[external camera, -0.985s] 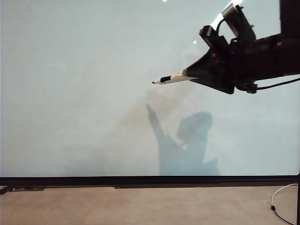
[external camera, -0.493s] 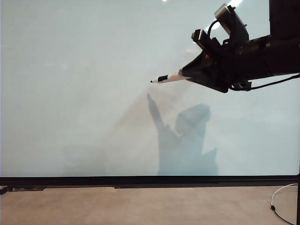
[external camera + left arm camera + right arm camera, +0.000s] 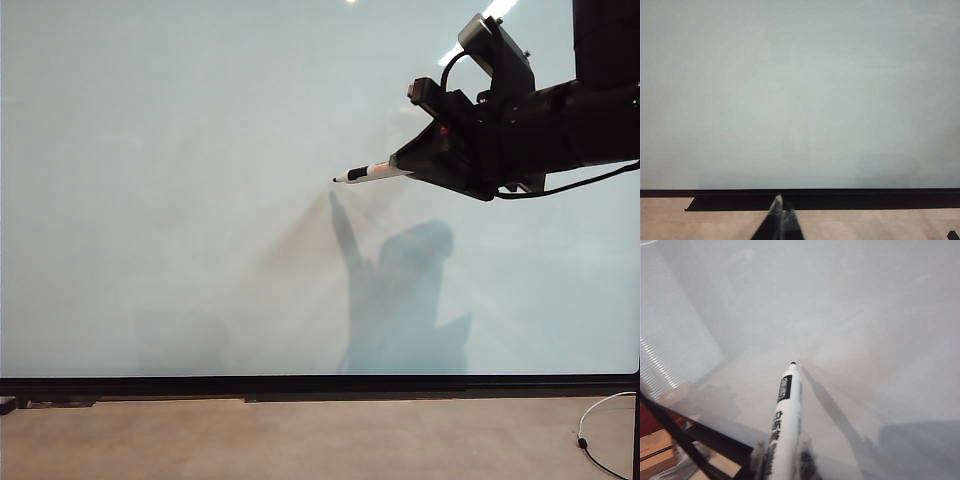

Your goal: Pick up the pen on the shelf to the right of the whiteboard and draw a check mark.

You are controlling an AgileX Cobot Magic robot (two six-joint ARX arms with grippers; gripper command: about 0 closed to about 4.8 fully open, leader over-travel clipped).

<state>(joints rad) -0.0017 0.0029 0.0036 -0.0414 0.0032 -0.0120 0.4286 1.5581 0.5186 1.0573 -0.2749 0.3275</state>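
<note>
Nearest, the left hand [image 3: 781,214] sits low before the whiteboard's [image 3: 160,180] black lower frame, its fingers pressed together and holding nothing. Farther in, the right hand [image 3: 408,167] reaches from the board's upper right corner, clamped on the pen [image 3: 366,173]. The pen's dark tip points left toward the board's middle, its shadow just below; whether it touches is unclear.

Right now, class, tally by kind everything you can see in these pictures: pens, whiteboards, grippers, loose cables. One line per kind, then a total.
Pens: 1, the pen in the right gripper, its tip pointing at the board
Whiteboards: 1, the whiteboard, no mark visible
Grippers: 2, counting the left gripper low by the frame
Cables: 1, the white cable
Total: 5
</note>
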